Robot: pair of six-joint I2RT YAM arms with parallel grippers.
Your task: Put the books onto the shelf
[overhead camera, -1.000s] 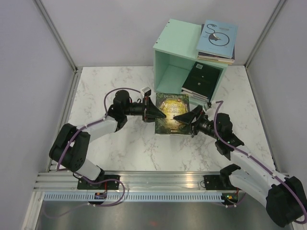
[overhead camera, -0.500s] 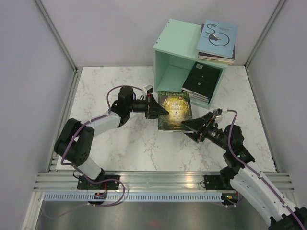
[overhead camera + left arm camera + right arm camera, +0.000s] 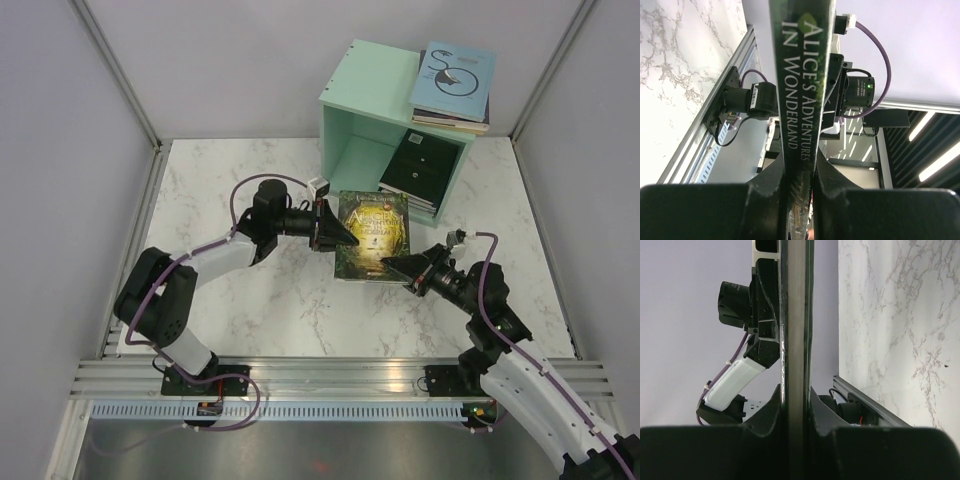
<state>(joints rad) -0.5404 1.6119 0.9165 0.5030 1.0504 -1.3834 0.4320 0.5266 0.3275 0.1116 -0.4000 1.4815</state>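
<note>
Gripping the spine side, L gripper [image 3: 343, 239] is clenched on the Alice's Adventures in Wonderland book [image 3: 373, 230], which sits just before the mint shelf [image 3: 360, 90] opening. R gripper [image 3: 388, 263] pinches its near-right corner. Best to move both arms together w/ the book level, aiming left of the black books [image 3: 415, 165].

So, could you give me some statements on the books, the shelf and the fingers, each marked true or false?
1. The left fingers grip the green book. True.
2. The green book lies inside the shelf. False: it is outside, in front of the open face.
3. A blue book lies on top of the shelf. True.
4. Nothing is inside the shelf. False: a black book lies there.
5. The right fingers stand wide open. False: they close on the green book's edge.
</note>
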